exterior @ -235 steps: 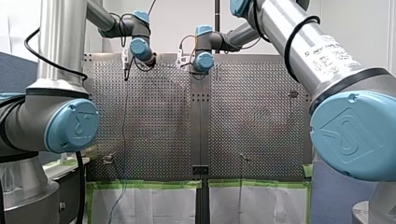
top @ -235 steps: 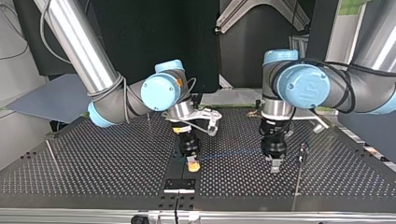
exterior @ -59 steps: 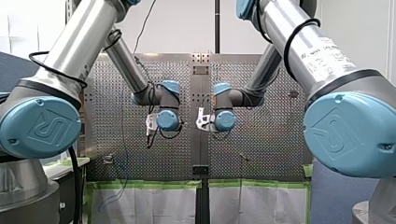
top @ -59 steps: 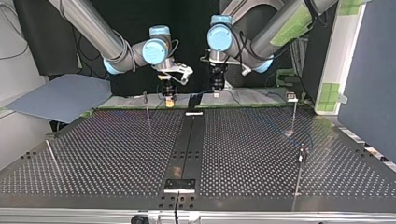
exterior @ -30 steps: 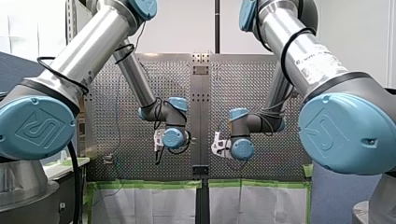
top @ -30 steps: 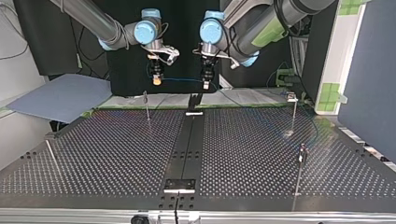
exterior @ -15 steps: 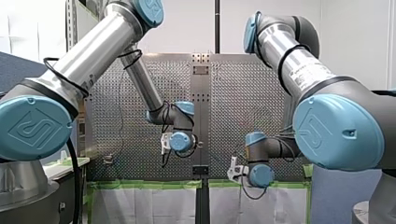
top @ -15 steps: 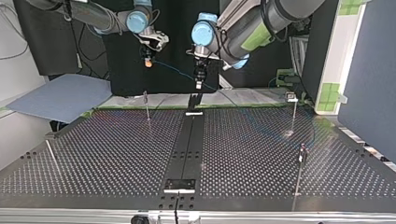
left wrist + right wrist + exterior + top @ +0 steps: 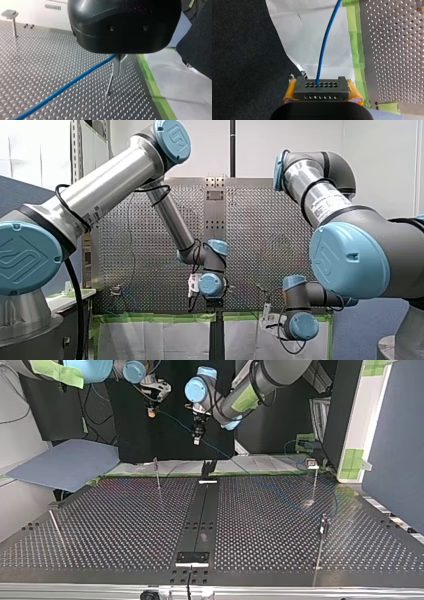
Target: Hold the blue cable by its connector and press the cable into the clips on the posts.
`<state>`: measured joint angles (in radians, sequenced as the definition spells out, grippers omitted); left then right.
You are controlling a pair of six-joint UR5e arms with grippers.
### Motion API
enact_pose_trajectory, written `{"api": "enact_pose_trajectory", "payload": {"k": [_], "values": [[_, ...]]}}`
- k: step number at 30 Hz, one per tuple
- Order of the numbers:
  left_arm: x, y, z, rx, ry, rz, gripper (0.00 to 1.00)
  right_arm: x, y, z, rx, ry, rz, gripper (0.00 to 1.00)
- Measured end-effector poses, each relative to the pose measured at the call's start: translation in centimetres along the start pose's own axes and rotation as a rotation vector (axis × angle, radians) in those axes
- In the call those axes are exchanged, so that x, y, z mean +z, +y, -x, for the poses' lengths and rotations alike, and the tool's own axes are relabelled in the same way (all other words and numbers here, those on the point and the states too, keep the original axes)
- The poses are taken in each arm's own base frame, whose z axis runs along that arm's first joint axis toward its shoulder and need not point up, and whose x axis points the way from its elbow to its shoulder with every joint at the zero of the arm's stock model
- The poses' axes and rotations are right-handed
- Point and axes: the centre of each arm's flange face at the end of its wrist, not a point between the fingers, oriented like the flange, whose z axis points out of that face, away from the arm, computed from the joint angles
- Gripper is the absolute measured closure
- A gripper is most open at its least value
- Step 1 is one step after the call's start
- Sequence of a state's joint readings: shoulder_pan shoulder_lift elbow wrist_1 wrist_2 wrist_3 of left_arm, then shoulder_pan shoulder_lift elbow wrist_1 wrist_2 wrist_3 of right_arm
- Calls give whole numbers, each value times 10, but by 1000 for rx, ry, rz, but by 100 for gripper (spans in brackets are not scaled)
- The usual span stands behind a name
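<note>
The blue cable (image 9: 67,85) passes between the metal fingers of my left gripper (image 9: 119,73), which is shut on it a little above the perforated table (image 9: 37,62). My right gripper (image 9: 322,93) is shut with its yellow pads (image 9: 290,90) on the black connector (image 9: 322,87); the cable (image 9: 323,47) leaves the connector's face. In the top view both grippers hang beyond the table's far edge, right gripper (image 9: 150,411) and left gripper (image 9: 196,440), with the cable (image 9: 172,421) slanting between them. A thin post (image 9: 109,83) stands just behind the left fingers.
Thin posts stand on the table: one (image 9: 157,474) near the far edge, one with a clip (image 9: 312,464) at the top view's right, and one (image 9: 322,532) nearer. Another post stands at the left. Green tape (image 9: 354,37) edges the plate.
Both grippers have come down and shifted left in the top view, away over the table's far edge. The right gripper came down more, so the cable between them now slopes.
</note>
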<state>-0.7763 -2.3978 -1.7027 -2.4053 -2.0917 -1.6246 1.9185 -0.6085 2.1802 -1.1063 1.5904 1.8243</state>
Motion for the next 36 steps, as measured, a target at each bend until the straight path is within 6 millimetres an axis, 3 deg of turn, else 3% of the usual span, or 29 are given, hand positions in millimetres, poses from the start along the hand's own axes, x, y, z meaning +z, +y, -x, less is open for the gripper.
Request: {"api": "enact_pose_trajectory", "payload": {"k": [3,9,18,29,32,36], "values": [[5,-10,-8,4,-3,-10,100,-5,7,-2,7,6,-5,100],[20,-24,-25,13,-5,-18,100,5,17,-32,-1,94,-30,100],[41,-44,-53,12,-14,-34,100,30,34,-100,33,281,-80,100],[47,-66,-90,-5,6,-54,100,42,66,-182,-26,506,-83,100],[51,-72,-87,-32,-3,-59,100,43,73,-189,-47,540,-71,100],[56,-79,-80,-73,-21,-61,100,47,76,-182,-69,539,-60,100]]}}
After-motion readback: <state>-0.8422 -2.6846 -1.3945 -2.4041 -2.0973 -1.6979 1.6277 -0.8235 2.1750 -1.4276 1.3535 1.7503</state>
